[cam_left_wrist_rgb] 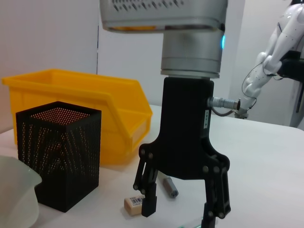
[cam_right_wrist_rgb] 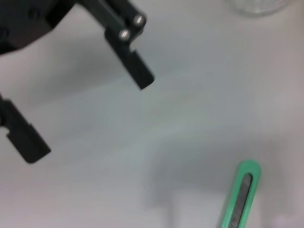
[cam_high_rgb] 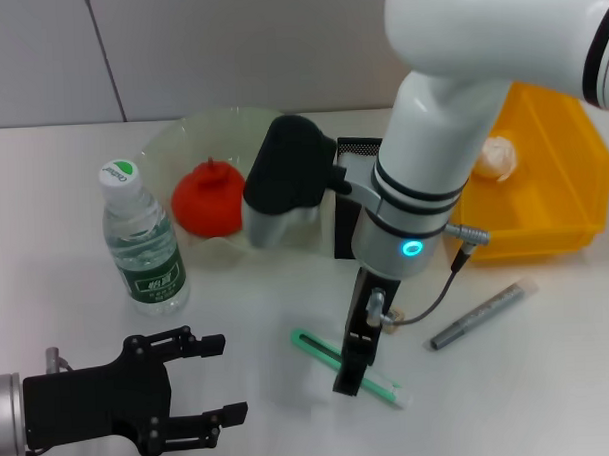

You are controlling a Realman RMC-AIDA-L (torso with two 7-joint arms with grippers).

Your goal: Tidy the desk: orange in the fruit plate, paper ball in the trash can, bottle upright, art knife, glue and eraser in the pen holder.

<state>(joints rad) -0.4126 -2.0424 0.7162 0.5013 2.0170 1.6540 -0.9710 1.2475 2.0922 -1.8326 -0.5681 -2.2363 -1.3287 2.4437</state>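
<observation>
The right gripper (cam_high_rgb: 352, 371) hangs low over the desk (cam_high_rgb: 550, 380) with its fingers spread apart and nothing between them, directly above the green art knife (cam_high_rgb: 347, 367) that lies flat near the front edge. The left wrist view shows both fingertips close to the surface, the eraser (cam_left_wrist_rgb: 134, 203) just beside one of them and the grey glue stick (cam_high_rgb: 484, 315) lying a little farther off. The left gripper (cam_high_rgb: 212, 379) sits at the near left corner, also spread and empty, apparently idle.

Judging by the layout, about half the job looks finished. The orange (cam_high_rgb: 209, 197) rests in the fruit plate (cam_high_rgb: 171, 143), the paper ball (cam_high_rgb: 494, 157) lies in the yellow trash can (cam_high_rgb: 545, 230), and the bottle (cam_high_rgb: 142, 242) stands upright beside the plate. The 3 small items remain outside the black mesh pen holder (cam_left_wrist_rgb: 59, 154), which stands between plate and bin. The knife appears to be the piece to pick up next.
</observation>
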